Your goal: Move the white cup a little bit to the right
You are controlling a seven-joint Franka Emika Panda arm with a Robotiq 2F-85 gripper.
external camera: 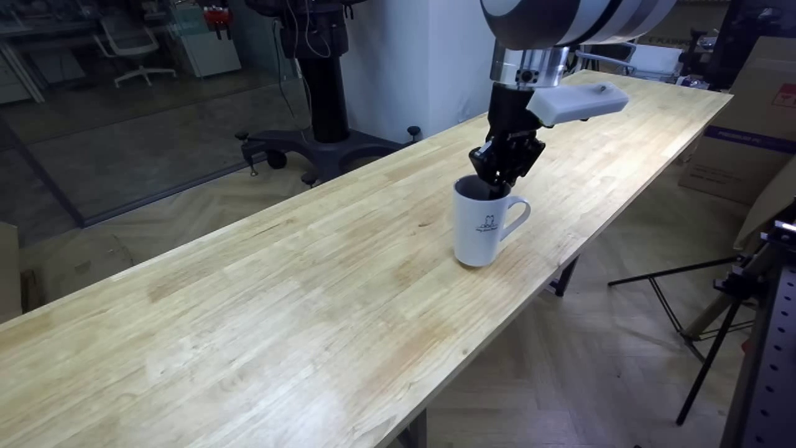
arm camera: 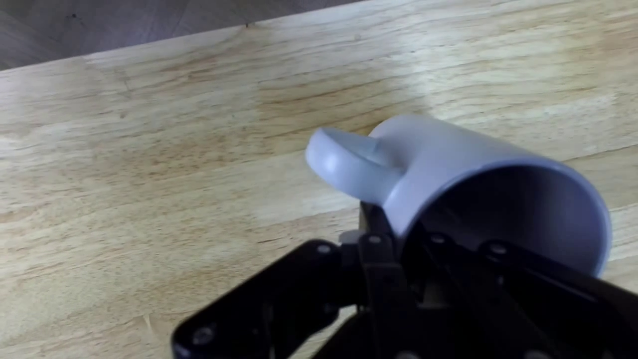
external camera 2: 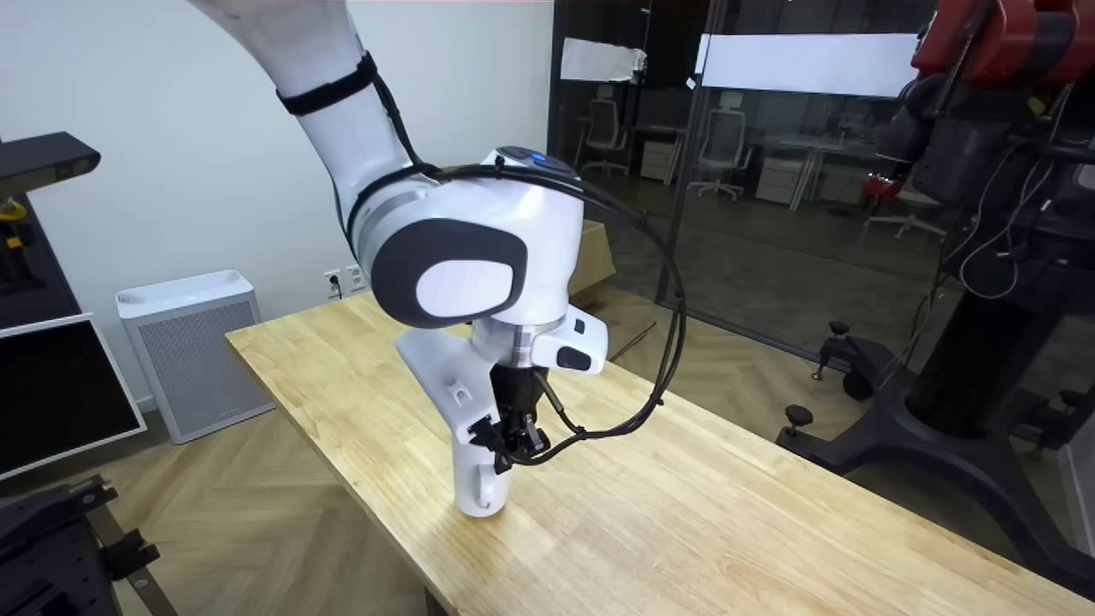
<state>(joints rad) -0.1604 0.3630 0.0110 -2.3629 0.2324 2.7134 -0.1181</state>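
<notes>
The white cup point(external camera: 474, 233) is a tall, slightly tapered mug with a handle and a small dark print. It stands about upright on the wooden table near a long edge, and whether its base touches the table is hard to tell. It also shows in an exterior view point(external camera 2: 472, 481), partly hidden by the arm, and in the wrist view point(arm camera: 438, 149). My gripper point(external camera: 499, 186) points down at the rim on the handle side. In the wrist view the gripper point(arm camera: 396, 232) is shut on the cup's wall, one finger inside and one outside beside the handle. The inner fingertip is hidden.
The long wooden table point(external camera: 249, 298) runs on both sides of the cup, with a long edge close by. A black wheeled stand point(external camera: 329, 124) is beyond the far edge. A tripod point(external camera: 703, 336), cardboard boxes point(external camera: 740, 137) and an air purifier point(external camera 2: 201, 351) stand off the table.
</notes>
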